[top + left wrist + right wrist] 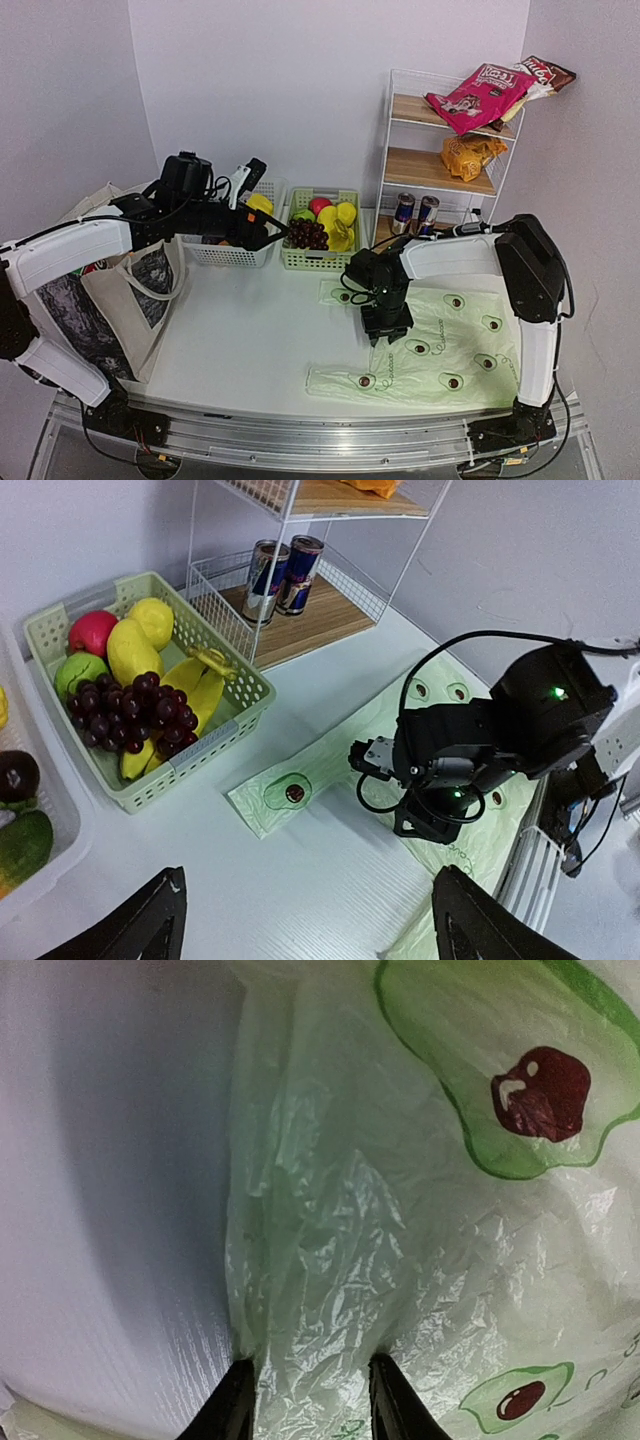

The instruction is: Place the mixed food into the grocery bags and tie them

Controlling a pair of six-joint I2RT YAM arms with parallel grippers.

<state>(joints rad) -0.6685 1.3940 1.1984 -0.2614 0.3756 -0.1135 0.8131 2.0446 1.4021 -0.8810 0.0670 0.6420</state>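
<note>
**Right gripper down on the avocado bag; left gripper wide above the table**

Right arm: folded forward, wrist pointing down. The right gripper (310, 1385) sits on the pale-green avocado bag (450, 350), near the bag's left edge. In the wrist view the fingers (235, 1405) are narrow, with a crinkled fold of the film between them. Whether the fold is actually pinched, I cannot tell.

Avocado bag: lies flat on the right half of the table (250, 330), with the handle strips stretched out to the left. Nothing is visible inside it.

Left arm: stretched across the top of the canvas tote (140, 285) toward the baskets. The left gripper (310, 880) is spread wide and holds nothing. In its wrist view there is only bare table between the fingers.

Canvas tote: stands at the left edge of the table, with the print panel facing the middle. Its contents cannot be made out.

Food, none of it bagged:
- Grapes (140, 705) are in the green basket (205, 750) at the back of the table, on top of bananas (200, 685).
- Two lemon-like yellow fruits (135, 650), a red apple (92, 630) and a green fruit share the same basket.
- The white basket (232, 252) stands just left of the green one and touches it. Its contents are mostly hidden by the left arm.
- Two drink cans (270, 580) stand side by side on the lowest tier of the wire shelf (395, 150) at back right.
- An orange packet (470, 152) is on the middle tier.
- A pink packet (478, 95) and a brown one (545, 72) lean across the top.
</note>
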